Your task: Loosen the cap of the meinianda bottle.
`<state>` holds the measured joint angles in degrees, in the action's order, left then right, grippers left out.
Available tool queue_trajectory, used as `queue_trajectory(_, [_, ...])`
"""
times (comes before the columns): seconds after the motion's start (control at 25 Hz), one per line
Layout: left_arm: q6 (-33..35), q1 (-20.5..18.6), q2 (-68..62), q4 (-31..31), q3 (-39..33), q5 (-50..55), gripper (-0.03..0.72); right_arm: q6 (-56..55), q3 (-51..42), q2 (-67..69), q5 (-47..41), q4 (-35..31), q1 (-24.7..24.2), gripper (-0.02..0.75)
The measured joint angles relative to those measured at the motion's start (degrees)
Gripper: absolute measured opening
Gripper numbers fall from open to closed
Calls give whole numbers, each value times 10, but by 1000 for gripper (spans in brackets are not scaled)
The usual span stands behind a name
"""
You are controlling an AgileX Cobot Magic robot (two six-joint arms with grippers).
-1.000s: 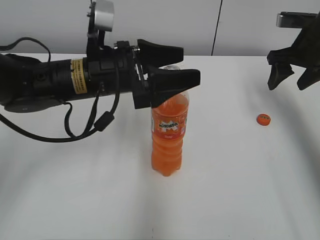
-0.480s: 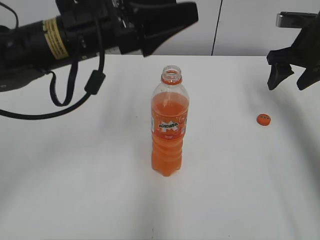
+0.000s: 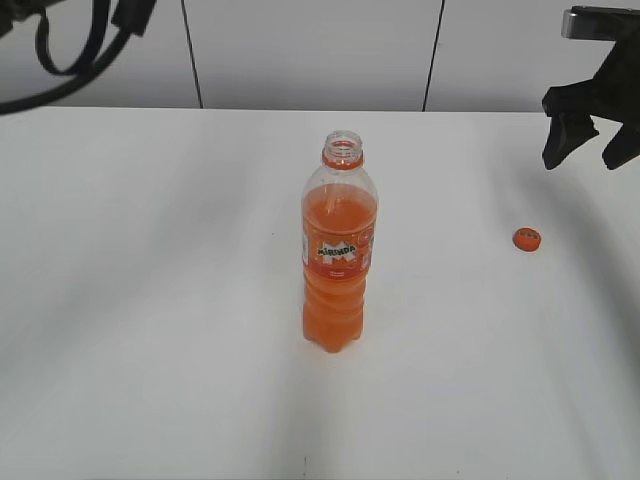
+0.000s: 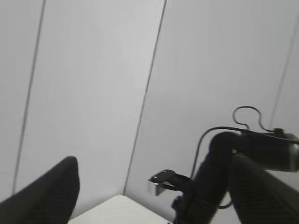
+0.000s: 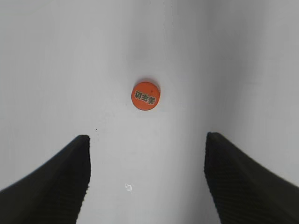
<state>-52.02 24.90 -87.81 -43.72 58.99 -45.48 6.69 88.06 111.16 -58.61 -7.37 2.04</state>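
Since the earlier frames the left arm has swung up and away from the bottle and is now almost gone from the exterior view, with only a loop of cable left at the top left corner; the right hand has lifted slightly.

In the exterior view the meinianda bottle (image 3: 340,255) stands upright near the middle of the white tabletop (image 3: 150,300), its mouth open and uncapped, the orange neck ring just under the rim. The cap (image 3: 527,239) lies flat on the tabletop well to the right of the bottle, apart from it and not far from the right edge of the picture. Bare tabletop surrounds the bottle on all sides, widest to the left and front. The right hand (image 3: 594,140) hangs in the air above and behind the cap, its jaws spread, grasping nothing. The far edge of the tabletop meets the panelled wall (image 3: 300,50).

In the left wrist view the left hand (image 4: 154,196) points at the wall, its jaws spread wide and empty; a corner of tabletop shows at the bottom, and the other arm stands at the right.

In the right wrist view the right hand (image 5: 147,179) looks straight down, released and empty, with the cap (image 5: 146,96) lying print-up ahead of its spread fingertips (image 5: 70,163), touching neither.
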Motion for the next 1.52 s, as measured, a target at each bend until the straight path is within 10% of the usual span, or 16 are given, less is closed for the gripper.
queue_trajectory(0.56, [20,-39,24,51,94,614,564,0,0,0,-33,-3,0,567])
queue_trajectory(0.96, [399,-193,-23,422,135,871,531,0,0,0,-46,-19,0,567])
queue_trajectory(1.52, [475,-254,-50,474,150,939,528,-29,0,-11,-47,44,0,567])
